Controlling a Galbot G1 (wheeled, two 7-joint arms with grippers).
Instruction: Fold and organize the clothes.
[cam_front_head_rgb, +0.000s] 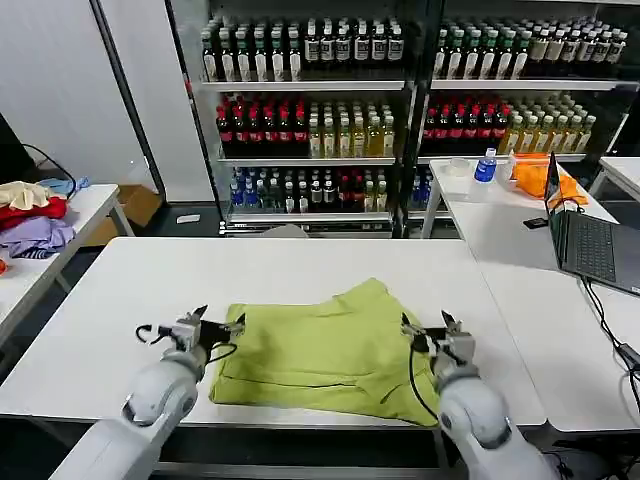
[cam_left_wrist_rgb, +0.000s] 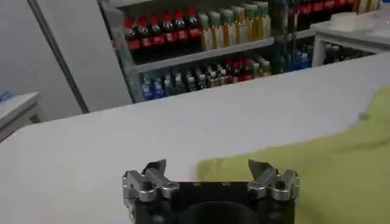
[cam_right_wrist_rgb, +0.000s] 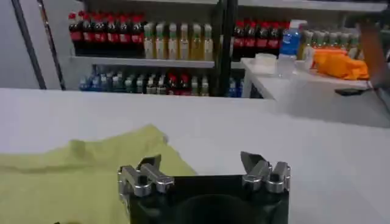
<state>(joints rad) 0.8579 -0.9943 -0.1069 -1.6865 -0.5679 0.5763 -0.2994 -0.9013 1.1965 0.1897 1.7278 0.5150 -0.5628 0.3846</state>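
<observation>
The desk (cam_front_head_rgb: 120, 300) in front of me is the biggest thing here, white and bare apart from the T-shirt (cam_front_head_rgb: 330, 350), which lies partly folded at its near middle, at 6 o'clock on the desk. The shirt's long axis runs across me, from 9 o'clock to 3 o'clock, with a hump of cloth rising toward 1 o'clock.

My 2 hands flank it. My left hand (cam_front_head_rgb: 205, 328) sits at the shirt's 9 o'clock end, fingers spread wide, empty; in its wrist view the cloth edge reaches just past its inner finger. My right hand (cam_front_head_rgb: 440, 332) sits at the 3 o'clock end, also spread wide and holding nothing; in its wrist view the shirt lies beside 1 finger, the other over bare desk. Both are about equally near, so I judge the next fold wants both ends gripped together and carried along the short axis.

Nothing on this desk blocks me. A second desk (cam_front_head_rgb: 500, 230) at 2 o'clock carries a laptop (cam_front_head_rgb: 590, 245), well apart. A heap of garments (cam_front_head_rgb: 35, 220) sits at 10 o'clock on a side table, an orange cloth (cam_front_head_rgb: 535, 178) at 1 o'clock, and drink shelves (cam_front_head_rgb: 310, 110) stand at 12 o'clock.
</observation>
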